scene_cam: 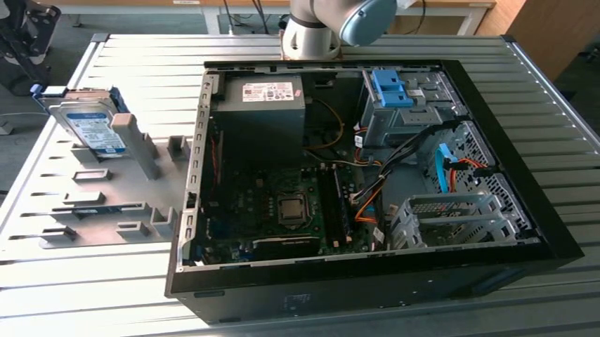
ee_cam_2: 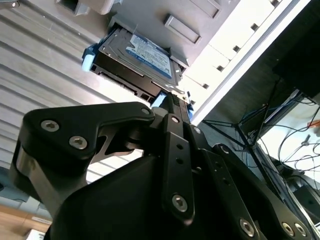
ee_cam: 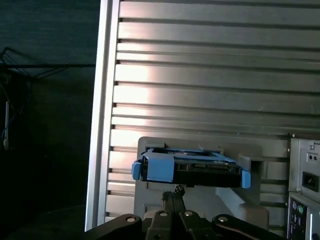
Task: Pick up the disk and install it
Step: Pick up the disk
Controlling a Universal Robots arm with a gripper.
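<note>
I see the disk (scene_cam: 89,126) standing on edge in the grey rack (scene_cam: 103,189), on the exterior view's left of the open computer case (scene_cam: 328,295) and well apart from its wall, with the disk's upper edge clear of the rack. In both wrist views my gripper (ee_cam: 175,192) (ee_cam_2: 172,100) sits close to the disk's blue-railed edge with its fingers pressed together on nothing, though I cannot tell whether it touches. Bare slatted table (scene_cam: 150,56) lies open around the rack on the sides away from the case.

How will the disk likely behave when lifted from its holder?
The disk looks like a metal slab: probably stiff and heavy for its size. It stands on edge in the holder, so a sideways push might tip it. Its blue rails look plastic, perhaps less slippery than the metal.
</note>
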